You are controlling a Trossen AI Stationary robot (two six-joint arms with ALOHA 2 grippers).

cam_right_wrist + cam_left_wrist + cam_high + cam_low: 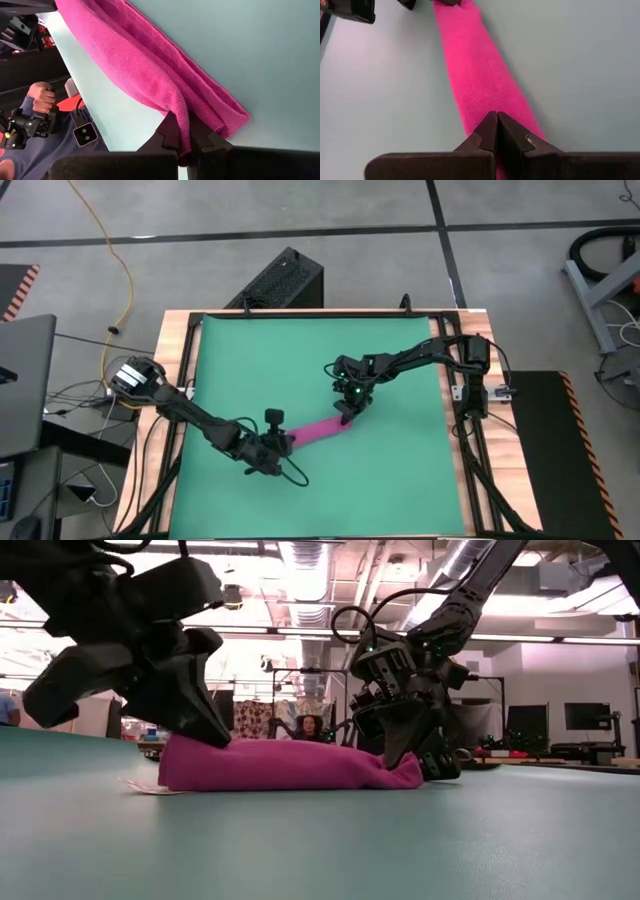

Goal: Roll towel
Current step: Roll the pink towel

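On the green mat (310,350), the rolled towel (320,429) is pinched at its 2 o'clock end by the right gripper (346,416). Its 8 o'clock end is pressed by the left gripper (284,444), jaws fully closed.

Wooden table (172,360) sits centre frame in the high view, its top covered by a green mat (300,360). A pink towel (322,429) lies on the mat just below centre, rolled into a long narrow strip slanting up to the right, white tag (145,786) flat on the mat.
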